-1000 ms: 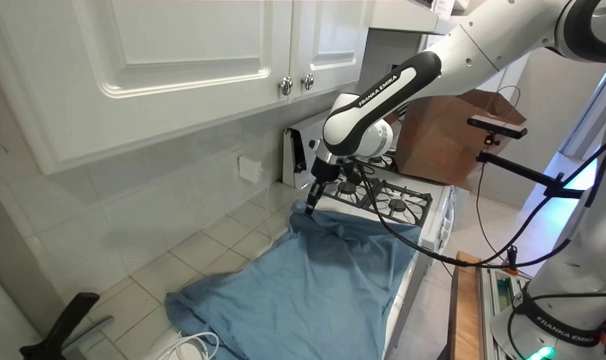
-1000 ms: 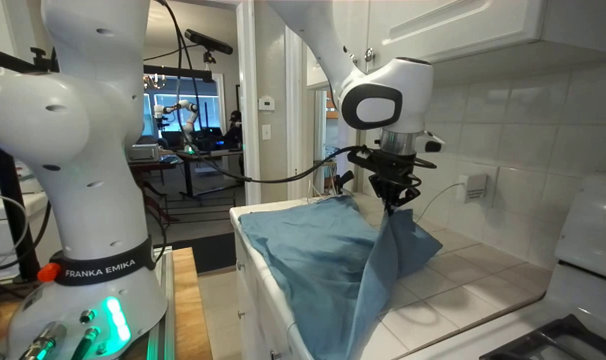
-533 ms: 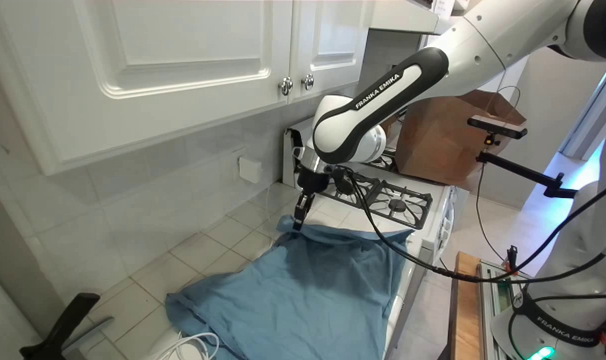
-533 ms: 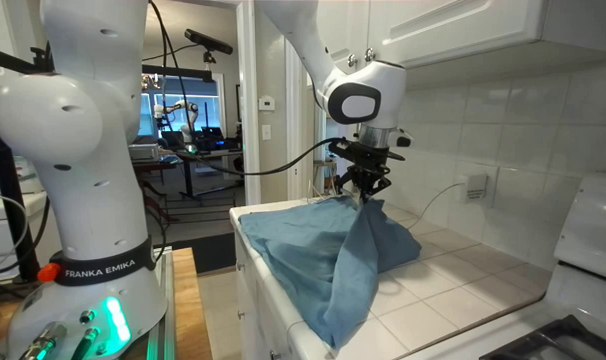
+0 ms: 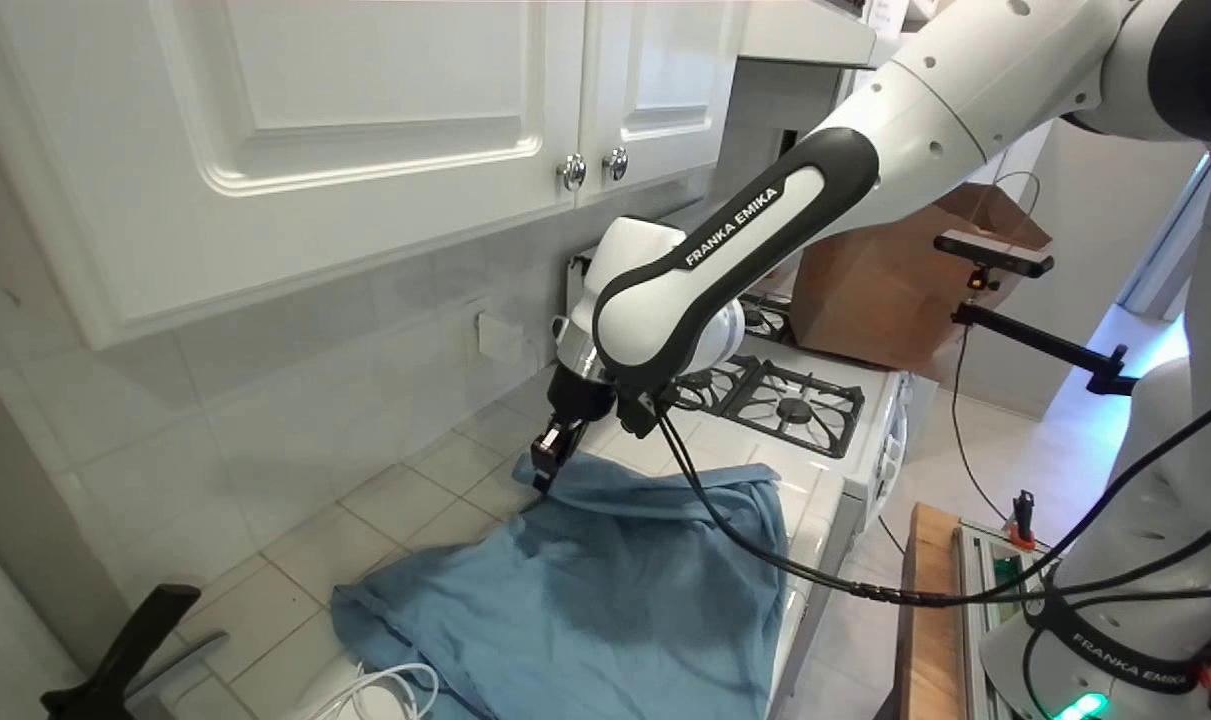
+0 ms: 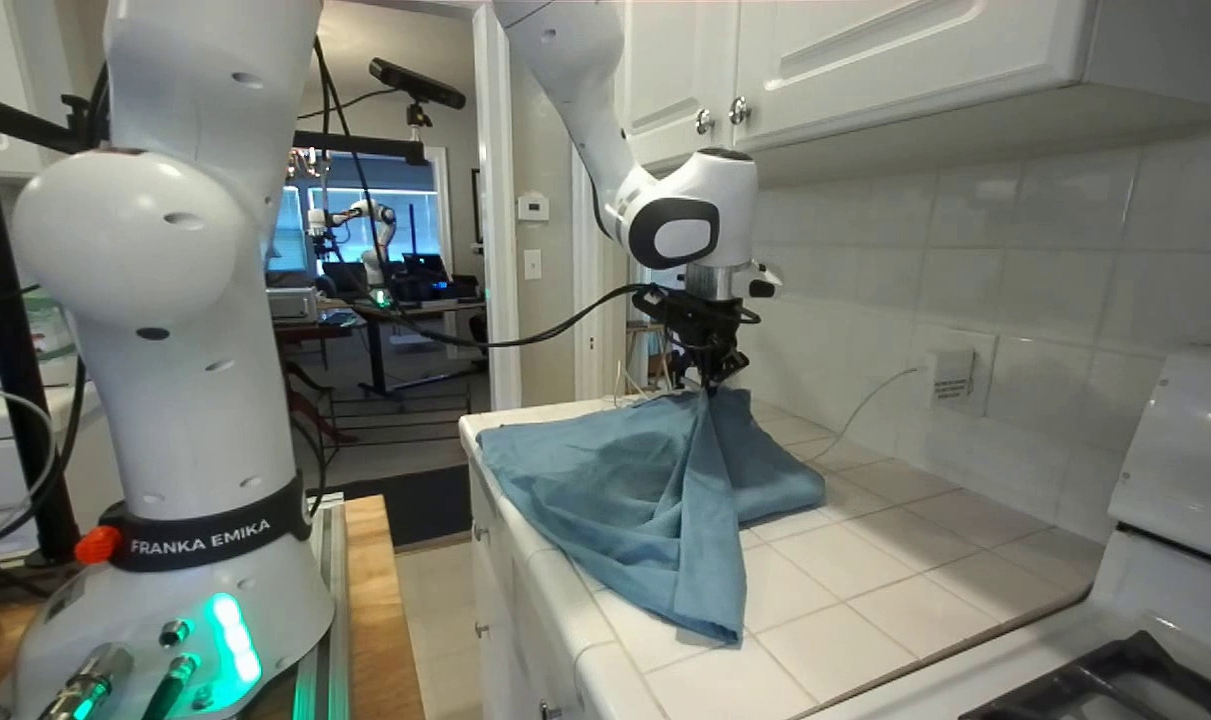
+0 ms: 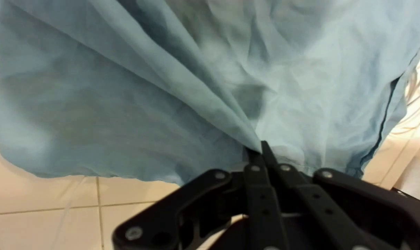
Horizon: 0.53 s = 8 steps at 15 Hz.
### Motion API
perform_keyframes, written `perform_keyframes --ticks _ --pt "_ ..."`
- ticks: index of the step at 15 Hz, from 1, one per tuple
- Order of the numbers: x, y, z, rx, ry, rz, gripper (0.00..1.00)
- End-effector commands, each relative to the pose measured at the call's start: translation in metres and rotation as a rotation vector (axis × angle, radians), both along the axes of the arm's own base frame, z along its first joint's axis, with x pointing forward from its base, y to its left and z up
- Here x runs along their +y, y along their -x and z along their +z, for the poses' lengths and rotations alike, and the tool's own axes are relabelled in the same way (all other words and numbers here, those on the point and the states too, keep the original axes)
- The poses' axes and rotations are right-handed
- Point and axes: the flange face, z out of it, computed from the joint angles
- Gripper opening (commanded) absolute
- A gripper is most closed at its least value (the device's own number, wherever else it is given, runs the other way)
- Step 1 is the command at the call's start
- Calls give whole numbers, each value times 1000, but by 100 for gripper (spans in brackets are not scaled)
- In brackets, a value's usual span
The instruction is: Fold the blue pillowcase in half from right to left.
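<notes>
The blue pillowcase (image 5: 645,620) lies wrinkled on the tiled counter. It also shows in an exterior view (image 6: 595,480) and in the wrist view (image 7: 317,104). My gripper (image 7: 260,148) is shut on a pinched edge of the cloth, with a fold running up to the fingertips. In an exterior view the gripper (image 6: 708,388) holds this part raised, and the cloth drapes from it in a narrow hanging fold toward the counter's front. In an exterior view the gripper (image 5: 542,485) points down at the pillowcase's wall-side edge near the stove end. A flap spreads under and behind the held part.
A gas stove (image 5: 794,411) adjoins the counter, with a brown paper bag (image 5: 895,280) on it. A black-handled knife (image 5: 130,645) and a coiled white cable (image 5: 405,680) lie at the opposite end. Cabinets (image 5: 385,110) hang above. A plug box (image 6: 950,372) sits on the wall.
My gripper has moved away from the stove along the counter, dragging the held cloth edge with it. The stove-side edge has drawn back, baring more tiles.
</notes>
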Motion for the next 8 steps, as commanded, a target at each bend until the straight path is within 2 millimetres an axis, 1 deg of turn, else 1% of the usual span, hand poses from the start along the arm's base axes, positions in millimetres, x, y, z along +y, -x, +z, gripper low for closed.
perform_keyframes --ticks 1,4,8 --pt "2 0 -1 3 0 2 1" --pt "-6 -1 1 -1 0 -10 1" --pt "-7 -1 1 -1 0 -11 1"
